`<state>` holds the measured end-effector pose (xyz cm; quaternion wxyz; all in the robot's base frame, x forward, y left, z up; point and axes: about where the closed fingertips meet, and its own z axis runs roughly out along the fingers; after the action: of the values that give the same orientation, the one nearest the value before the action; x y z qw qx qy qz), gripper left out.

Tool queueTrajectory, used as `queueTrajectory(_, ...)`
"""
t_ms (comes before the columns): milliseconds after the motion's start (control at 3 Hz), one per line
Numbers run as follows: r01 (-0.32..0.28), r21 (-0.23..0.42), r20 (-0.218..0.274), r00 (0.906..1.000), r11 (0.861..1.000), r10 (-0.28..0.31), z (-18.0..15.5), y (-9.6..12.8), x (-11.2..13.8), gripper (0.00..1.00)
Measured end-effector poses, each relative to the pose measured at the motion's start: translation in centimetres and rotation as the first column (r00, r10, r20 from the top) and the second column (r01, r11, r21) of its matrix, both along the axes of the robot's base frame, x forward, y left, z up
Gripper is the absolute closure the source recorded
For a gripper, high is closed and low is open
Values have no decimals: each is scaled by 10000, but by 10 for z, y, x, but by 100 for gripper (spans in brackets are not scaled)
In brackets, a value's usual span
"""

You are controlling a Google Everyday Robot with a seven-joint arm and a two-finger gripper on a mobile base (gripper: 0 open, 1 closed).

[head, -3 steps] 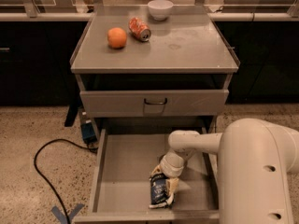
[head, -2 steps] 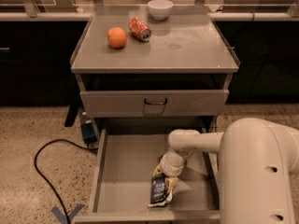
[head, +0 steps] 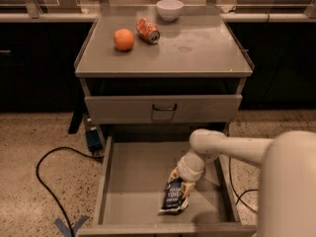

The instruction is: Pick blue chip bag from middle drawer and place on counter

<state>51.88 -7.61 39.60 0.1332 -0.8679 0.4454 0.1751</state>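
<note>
Speckled floor surrounds the grey table (head: 197,53), which carries an orange (head: 124,39), a soda can (head: 148,30) and a white bowl (head: 169,9). Below, the middle drawer (head: 133,181) stands open with the blue chip bag (head: 174,197) inside, right of centre. The end effector (head: 178,177) meets the bag's top; it is grasping the bag

My gripper (head: 179,180), low in the middle drawer (head: 133,177), hides the top of the blue chip bag (head: 174,202); my arm (head: 247,149) leaves frame right.
</note>
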Motion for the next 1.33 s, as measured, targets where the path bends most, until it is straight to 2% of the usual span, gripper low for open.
queueTrajectory(333,101,1443,895,9957,9895,-232,114,-30,10,100)
queueTrajectory(667,288,2462,1735,9821,9688,-733,213,-62,19,100)
queueTrajectory(1333,222,2558,1902,9791,9665,-728,225,-62,23,100)
